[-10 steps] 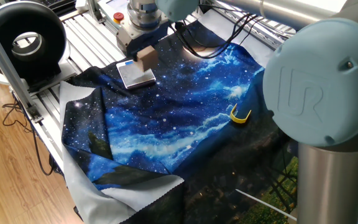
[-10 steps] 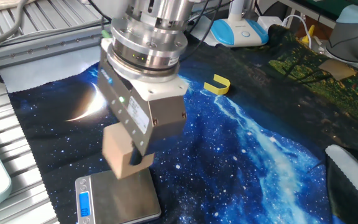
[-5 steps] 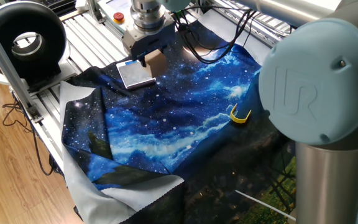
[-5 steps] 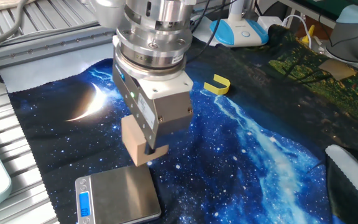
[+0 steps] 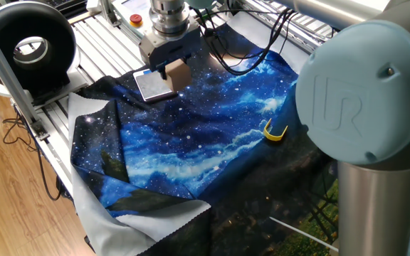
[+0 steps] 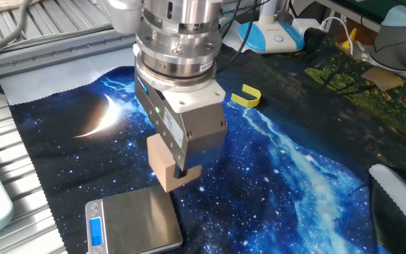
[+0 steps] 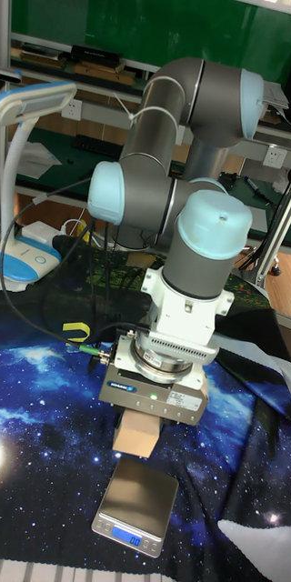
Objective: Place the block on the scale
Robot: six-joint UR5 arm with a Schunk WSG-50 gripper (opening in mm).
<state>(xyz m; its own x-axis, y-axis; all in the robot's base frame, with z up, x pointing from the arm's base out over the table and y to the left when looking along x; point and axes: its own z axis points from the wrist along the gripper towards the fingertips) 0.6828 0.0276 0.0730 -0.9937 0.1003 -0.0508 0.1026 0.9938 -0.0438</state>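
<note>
The small plain light-brown wooden cube, the block (image 6: 169, 168), hangs in the air left of centre in the other fixed view, clamped between the fingers (image 6: 182, 173) of the silver-and-grey two-finger gripper (image 6: 177, 171), which points straight down. It is lifted clear of the cloth and sits just past the far edge of the small flat square scale with a silvery-grey metal platform (image 6: 134, 226), whose blue strip shows at the lower left of that frame; block and scale do not touch. In the tall fixed view the block (image 7: 138, 435) shows just above the scale (image 7: 138, 506), near the bottom centre, under the gripper (image 7: 155, 427). In one fixed view the block (image 5: 176, 72) is at the upper left, beside the scale (image 5: 154, 84). Both lie over a dark blue starry galaxy-print cloth (image 6: 280, 176) spread on the desk. A yellow curved clip (image 6: 246, 97) rests on the cloth well apart, toward the upper middle of the other fixed view, and a white-and-blue rounded device (image 6: 271, 36) sits beyond it at the top edge.
</note>
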